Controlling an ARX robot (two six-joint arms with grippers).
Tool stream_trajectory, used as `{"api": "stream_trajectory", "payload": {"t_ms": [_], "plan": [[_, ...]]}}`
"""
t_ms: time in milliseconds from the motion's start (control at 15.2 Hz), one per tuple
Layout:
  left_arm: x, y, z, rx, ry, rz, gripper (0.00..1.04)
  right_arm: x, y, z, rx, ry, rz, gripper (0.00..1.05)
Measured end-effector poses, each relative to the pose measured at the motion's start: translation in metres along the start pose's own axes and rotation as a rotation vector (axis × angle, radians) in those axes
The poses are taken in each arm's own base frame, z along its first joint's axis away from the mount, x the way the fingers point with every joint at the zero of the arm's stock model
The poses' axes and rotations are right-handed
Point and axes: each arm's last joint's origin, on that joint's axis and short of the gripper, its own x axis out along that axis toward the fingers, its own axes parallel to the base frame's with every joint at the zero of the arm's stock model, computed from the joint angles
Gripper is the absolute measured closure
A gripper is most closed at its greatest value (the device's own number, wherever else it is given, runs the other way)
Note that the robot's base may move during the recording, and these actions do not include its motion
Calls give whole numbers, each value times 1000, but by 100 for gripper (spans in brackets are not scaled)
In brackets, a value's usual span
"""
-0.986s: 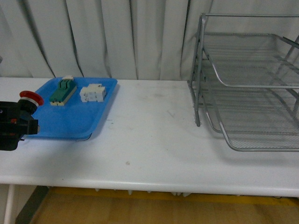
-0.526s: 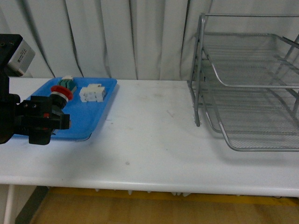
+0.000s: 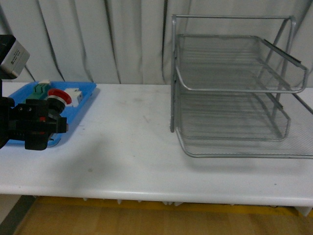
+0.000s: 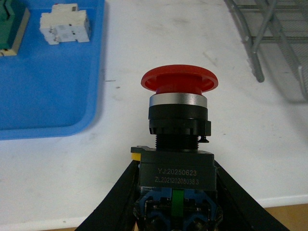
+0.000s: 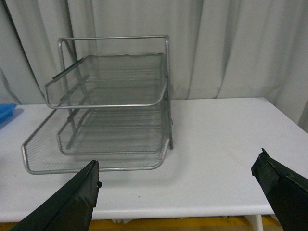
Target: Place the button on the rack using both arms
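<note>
The left pincer [image 4: 176,169] is closed on the button [image 4: 178,103], clamping its dark body with the red cap pointing away from the wrist. The button is held over the surface [image 3: 132,152], just beside the blue tray [image 3: 87,94] and well apart from the rack [image 3: 234,83]. The right pincer [image 5: 180,190] is spread wide and empty, facing the rack.

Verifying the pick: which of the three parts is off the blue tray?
The red-capped button, gripped in the left pincer. The white block and green block lie in the tray.
</note>
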Motion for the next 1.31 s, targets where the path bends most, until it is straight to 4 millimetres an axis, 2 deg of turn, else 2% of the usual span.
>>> {"api": "stream_trajectory", "payload": {"t_ms": [329,394,460,526,657,789,920,1052,1183,1315], "plan": [[-2,-1,0,3,3,1,69,0,0,0,0,-2,0,6],[0,-13,6,22,-4,-33,69,0,0,0,0,3,-5,6],[13,-24,29,18,-26,-47,69,0,0,0,0,2,-4,6],[20,-32,37,24,-33,-57,69,0,0,0,0,0,-4,6],[31,-61,49,57,-41,-125,69,0,0,0,0,1,-3,6],[41,-103,57,108,-40,-219,69,0,0,0,0,1,-3,6],[44,-138,49,154,-18,-305,69,0,0,0,0,1,-3,6],[50,-159,30,198,51,-349,69,0,0,0,0,1,-3,6],[64,-165,24,218,103,-340,69,0,0,0,0,1,-3,6],[72,-168,29,226,112,-328,69,0,0,0,0,1,-3,6]]}}
